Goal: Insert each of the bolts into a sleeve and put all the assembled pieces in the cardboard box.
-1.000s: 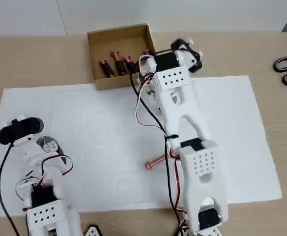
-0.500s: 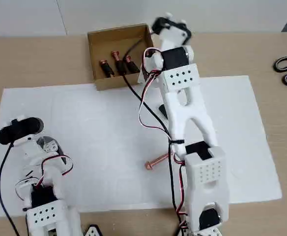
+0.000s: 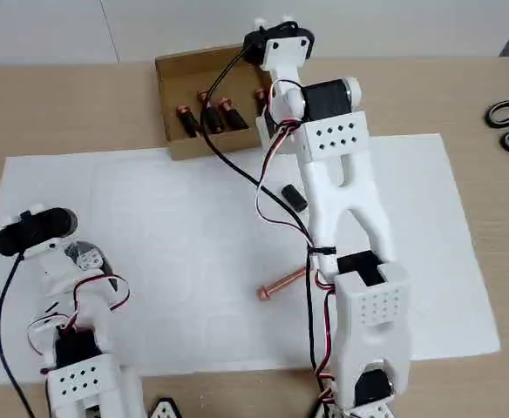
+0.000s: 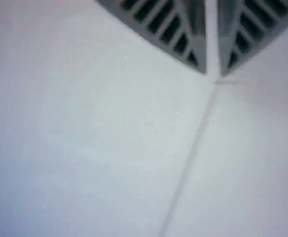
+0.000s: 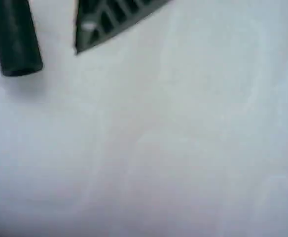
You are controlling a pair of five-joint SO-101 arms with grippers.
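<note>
Just beside the right hand [image 5: 92, 29], on the white paper [image 5: 183, 148], lies the one loose sleeve [image 5: 15, 42], black and on its side. Whether that hand is open or closed I cannot tell. The bare bolt [image 3: 281, 285] lies well behind the hand, by its arm's lower link. Several assembled pieces [image 3: 211, 113] sit in the cardboard box [image 3: 172, 65] just beyond the hand. The left hand [image 4: 212, 74] rests closed and empty on the paper, far off. The likely step is taking the sleeve. Grip it across the middle, leave one bore end free for the bolt, and mind the black cable [image 3: 237, 165] close by.
</note>
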